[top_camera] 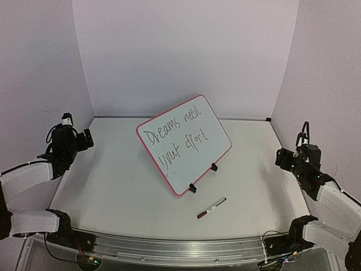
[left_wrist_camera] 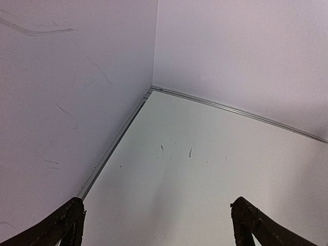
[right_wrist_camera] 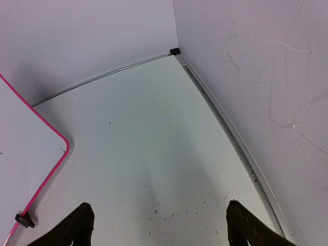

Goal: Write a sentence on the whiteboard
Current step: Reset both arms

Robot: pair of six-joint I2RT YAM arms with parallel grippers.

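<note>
The left tool (left_wrist_camera: 156, 207), spread and empty, hangs at the counter's left edge. The whiteboard (top_camera: 186, 144) stands mid-counter, sentence written; the marker (top_camera: 211, 208) lies nearer the near edge. The right tool (right_wrist_camera: 159, 207), spread and empty, hangs at the right edge. Park both arms clear of the ink.

Marker (top_camera: 211, 208) on a white table (top_camera: 113, 186), pale walls (top_camera: 186, 51) around.
The white-bodied marker lies flat, closer to the right pincer (top_camera: 284, 158) than to the left pincer (top_camera: 86, 139), well apart from both, nearer the table's front edge.
</note>
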